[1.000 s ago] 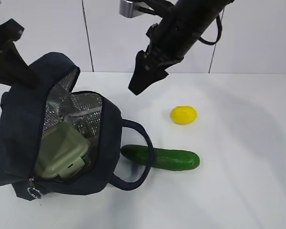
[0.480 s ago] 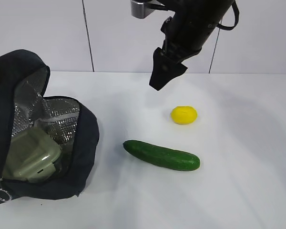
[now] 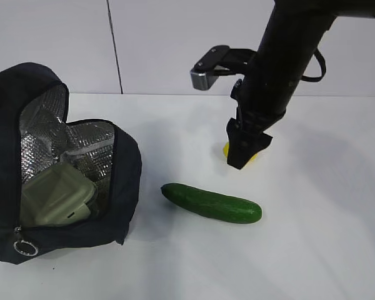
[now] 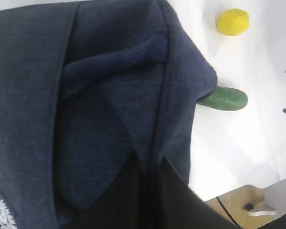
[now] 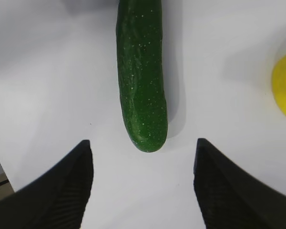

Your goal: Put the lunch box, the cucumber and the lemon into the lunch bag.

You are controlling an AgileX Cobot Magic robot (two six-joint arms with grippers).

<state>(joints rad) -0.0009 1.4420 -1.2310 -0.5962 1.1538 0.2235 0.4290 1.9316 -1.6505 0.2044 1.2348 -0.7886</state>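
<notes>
Fingers (image 5: pixel 62 186) of the right gripper (image 3: pixel 245 152) stand wide apart with nothing between them, low over the table (image 3: pixel 325 250) in front of the lemon (image 3: pixel 227 148).

White and matte, the table runs back to a pale panelled wall (image 3: pixel 56 44) split by dark vertical seams. One lemon, mostly hidden behind the right gripper in the exterior view, shows at the right edge of the right wrist view — beside the one cucumber (image 3: pixel 211 203), which lies flat just in front of the open fingers. One lunch bag (image 3: pixel 125 187) slumps at the left, mouth open to its silver lining, with one sage-green lunch box (image 3: pixel 53 199) inside. Two arms: the left gripper is in view in front of navy fabric, its fingers closed — on what, I cannot tell.
</notes>
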